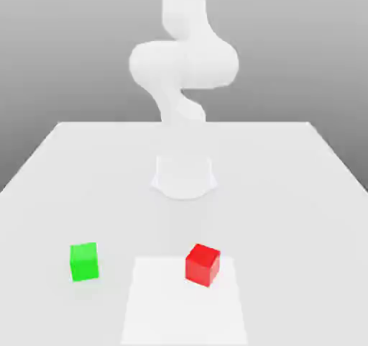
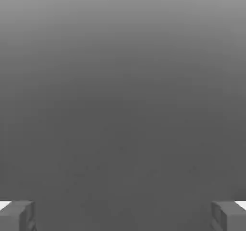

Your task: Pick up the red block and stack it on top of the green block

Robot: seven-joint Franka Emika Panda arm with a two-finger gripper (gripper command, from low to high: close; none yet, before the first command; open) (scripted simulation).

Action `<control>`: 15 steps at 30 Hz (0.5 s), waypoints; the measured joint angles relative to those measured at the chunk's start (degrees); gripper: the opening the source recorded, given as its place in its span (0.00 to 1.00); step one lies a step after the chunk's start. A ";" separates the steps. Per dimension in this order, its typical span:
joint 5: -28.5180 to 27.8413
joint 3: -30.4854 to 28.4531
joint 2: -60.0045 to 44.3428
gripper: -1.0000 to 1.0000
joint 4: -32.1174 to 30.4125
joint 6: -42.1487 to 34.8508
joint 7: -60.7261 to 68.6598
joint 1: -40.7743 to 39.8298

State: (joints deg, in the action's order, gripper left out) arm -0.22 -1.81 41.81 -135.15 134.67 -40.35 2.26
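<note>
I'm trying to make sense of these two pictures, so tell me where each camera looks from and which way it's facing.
Exterior view: off the arm, in front of it and raised, looking slightly down across the table toward the arm's base; the arm's white links show, with the green block and red block nearer the camera.
Hand view: on the hand, looking out past the open tool at plain grey, its two fingertips apart; what it faces I can't tell.
Shared: the robot itself, but neither block.
</note>
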 joint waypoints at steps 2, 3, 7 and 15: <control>-0.17 -1.67 -3.95 0.50 -3.15 2.77 5.31 2.09; -0.22 -2.44 -5.89 0.50 -4.68 4.12 7.93 3.07; -0.41 -5.31 -13.60 0.50 -10.72 9.46 18.31 6.83; -0.78 -9.30 -30.06 0.50 -23.35 20.82 40.15 13.09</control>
State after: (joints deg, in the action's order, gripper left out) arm -1.00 -11.11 11.76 -158.49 155.49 -0.20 15.35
